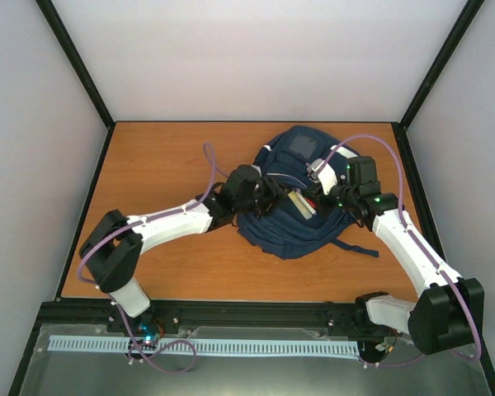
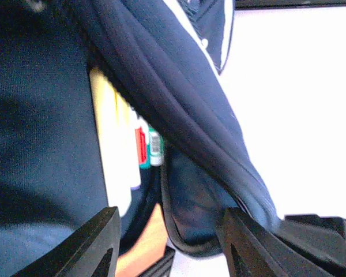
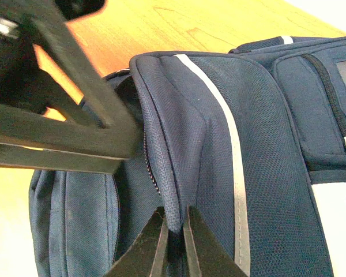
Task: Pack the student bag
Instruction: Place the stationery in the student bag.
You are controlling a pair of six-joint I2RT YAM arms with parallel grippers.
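The student bag (image 1: pixel 290 229) lies on the table, navy blue with a thin white stripe (image 3: pixel 230 150), and its main opening gapes. My right gripper (image 3: pixel 174 231) is shut on a fold of the bag's fabric beside the zip and holds that edge up (image 1: pixel 322 196). My left gripper (image 1: pixel 277 195) is at the opening, open; the bag's dark rim (image 2: pixel 184 231) sits between its fingers (image 2: pixel 98 242) without being pinched. Inside the bag (image 2: pixel 179 86) I see a pale yellow-white flat item (image 2: pixel 111 150) and two pens or markers with red and green labels (image 2: pixel 147 147).
The wooden table (image 1: pixel 165 165) is enclosed by grey walls with black frame bars. A dark bag strap (image 1: pixel 359 247) trails toward the right arm. The left gripper's black fingers (image 3: pixel 75 98) cross the upper left of the right wrist view.
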